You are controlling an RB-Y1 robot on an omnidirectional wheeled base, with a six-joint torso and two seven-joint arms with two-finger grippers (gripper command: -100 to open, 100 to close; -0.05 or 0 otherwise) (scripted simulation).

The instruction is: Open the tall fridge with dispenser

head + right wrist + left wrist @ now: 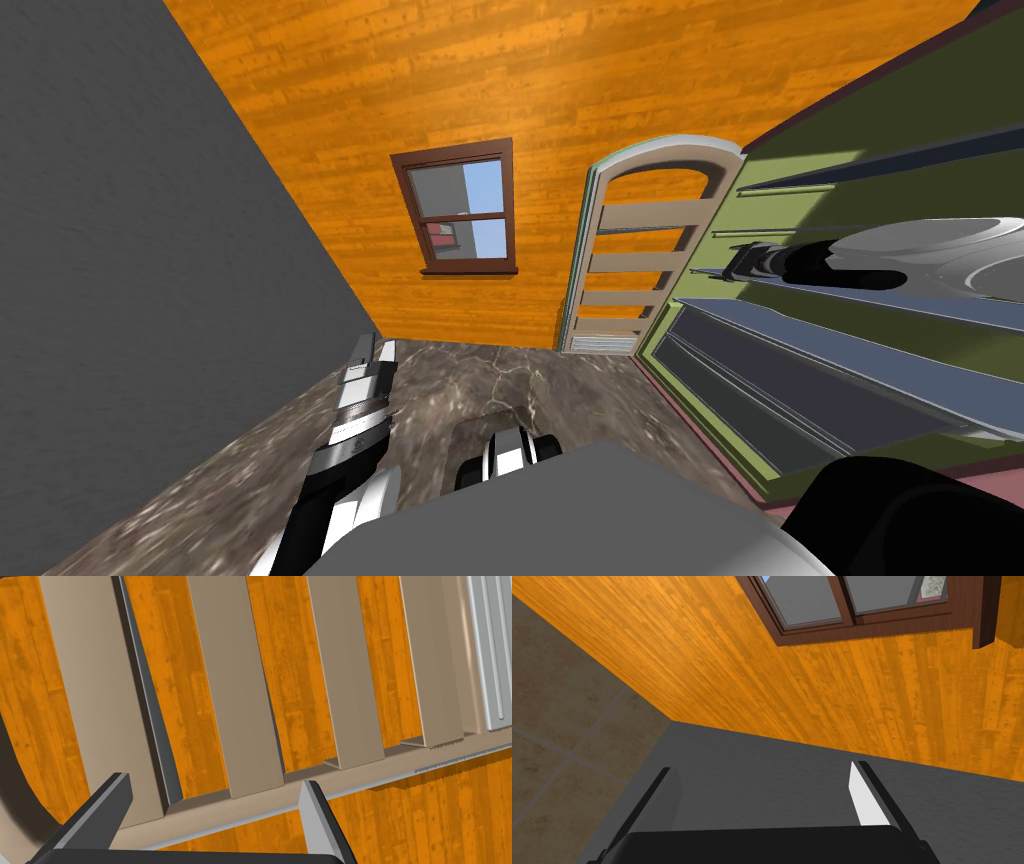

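While the fridge (800,200) stands at right, door (640,262) swung wide, the right end effector (214,780) — released, like the left end effector (760,766) — points at the door shelves (240,686); a careless reach may snag them.

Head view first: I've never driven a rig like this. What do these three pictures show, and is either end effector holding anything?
You are driving a two-armed robot. The head view looks steeply down from its head camera. A green fridge stands on the right, with its door open toward the orange wall, which has a window. The other two pictures come from a camera on each hand, looking along its two fingers. The right end effector is open, faces the door's beige racks and holds nothing. The left end effector, low on the robot's left, is also open and empty.
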